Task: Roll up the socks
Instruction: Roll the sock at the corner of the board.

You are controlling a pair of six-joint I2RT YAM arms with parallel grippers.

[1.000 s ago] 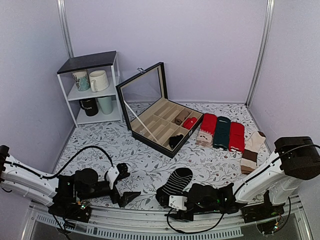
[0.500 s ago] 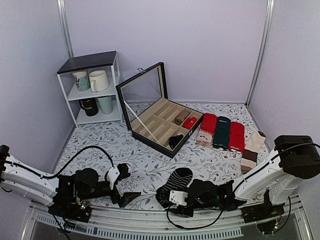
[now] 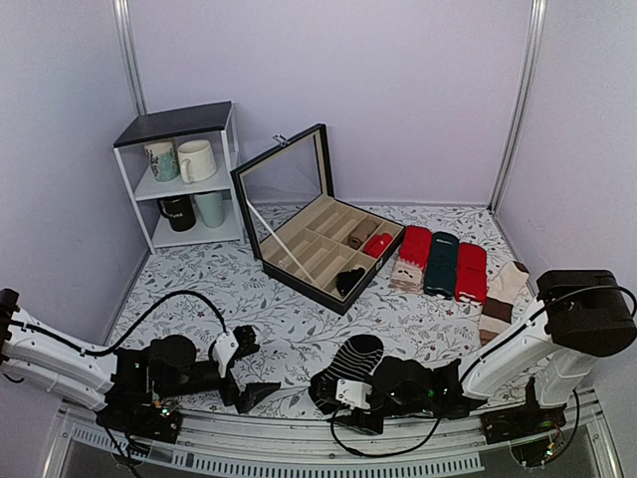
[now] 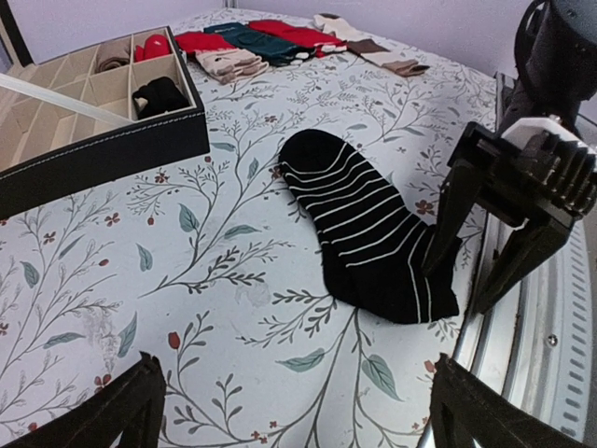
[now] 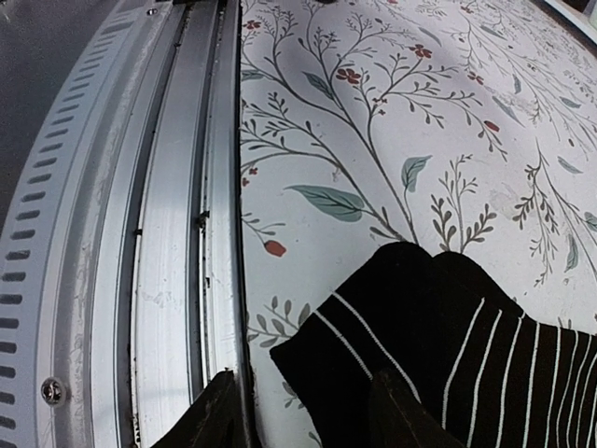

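Top external view, far left: white shelf unit (image 3: 184,169) holding four mugs. Left gripper (image 3: 253,369) sits low over the floral tablecloth (image 3: 189,289) near the front rail, jaws spread wide and holding nothing. In the left wrist view its fingertips (image 4: 140,387) frame the scene well apart.

Centre: an open organizer box (image 3: 317,261) with its glass lid up. A black roll (image 3: 350,281) sits in a near compartment; a red roll (image 3: 377,244) and a tan roll (image 3: 360,231) sit further back.

In front of the box lies the black striped sock (image 3: 353,358), flat on the cloth, toe toward the box and cuff toward the rail.

Right gripper (image 3: 334,391) is at the cuff end, jaws apart. In the right wrist view the cuff corner (image 5: 392,317) lies between the two fingers, not pinched. From the left wrist view one finger (image 4: 446,224) stands on the cuff — the other is off the sock, beside the rail.

Right: folded socks in a row (image 3: 441,264), red, dark green, red. A beige-and-brown pair (image 3: 501,297) lies further right.
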